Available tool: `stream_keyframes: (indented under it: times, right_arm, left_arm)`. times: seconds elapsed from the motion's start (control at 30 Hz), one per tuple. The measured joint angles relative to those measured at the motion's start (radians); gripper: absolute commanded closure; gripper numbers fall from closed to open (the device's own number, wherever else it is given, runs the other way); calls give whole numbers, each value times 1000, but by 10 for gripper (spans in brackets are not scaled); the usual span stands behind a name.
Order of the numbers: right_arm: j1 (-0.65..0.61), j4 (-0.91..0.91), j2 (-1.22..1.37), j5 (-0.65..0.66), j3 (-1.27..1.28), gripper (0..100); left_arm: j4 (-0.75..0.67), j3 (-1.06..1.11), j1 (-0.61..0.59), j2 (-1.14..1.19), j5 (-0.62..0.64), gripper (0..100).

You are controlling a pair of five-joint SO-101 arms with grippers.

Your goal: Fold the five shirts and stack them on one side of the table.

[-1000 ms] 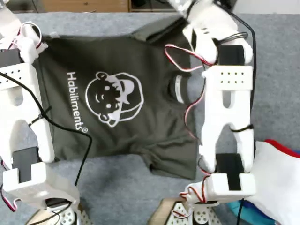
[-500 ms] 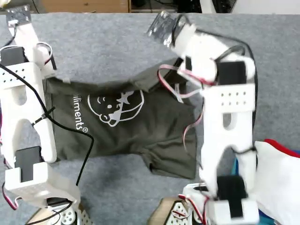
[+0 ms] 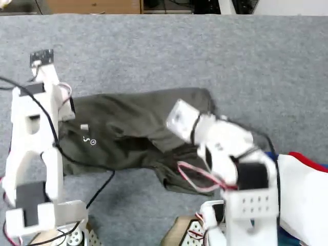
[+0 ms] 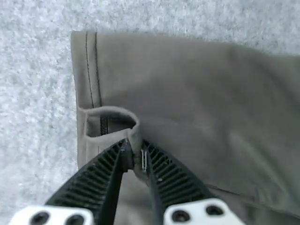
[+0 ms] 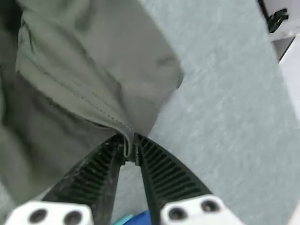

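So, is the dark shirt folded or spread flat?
Folded over: the dark shirt lies doubled, print mostly hidden; left end effector and right end effector pinch its edges.

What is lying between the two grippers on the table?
The dark olive shirt, folded over, spans that stretch in the high view. The left gripper and right gripper each pinch an edge of it.

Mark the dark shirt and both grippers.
dark shirt (image 3: 128, 120), high view, folded-over top layer.
left gripper (image 4: 134, 151), left wrist view, between fingertips clamping the hem.
right gripper (image 5: 130, 145), right wrist view, between fingertips clamping an edge.
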Motion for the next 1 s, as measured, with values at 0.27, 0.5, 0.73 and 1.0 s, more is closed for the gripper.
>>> stream_keyframes:
  times: [0.27,0.5,0.73,1.0]
  right_arm:
    - [29,201,-321,74,138,995]
    - [112,230,-356,186,164,995]
    - [118,233,-358,213,176,995]
    - [78,249,-358,218,178,995]
  left_arm:
    - [-144,255,-26,-173,0,982]
    - [-129,264,-78,-184,-94,982]
    - [-129,304,-100,-184,-138,982]
    - [-83,416,-35,-184,-141,982]
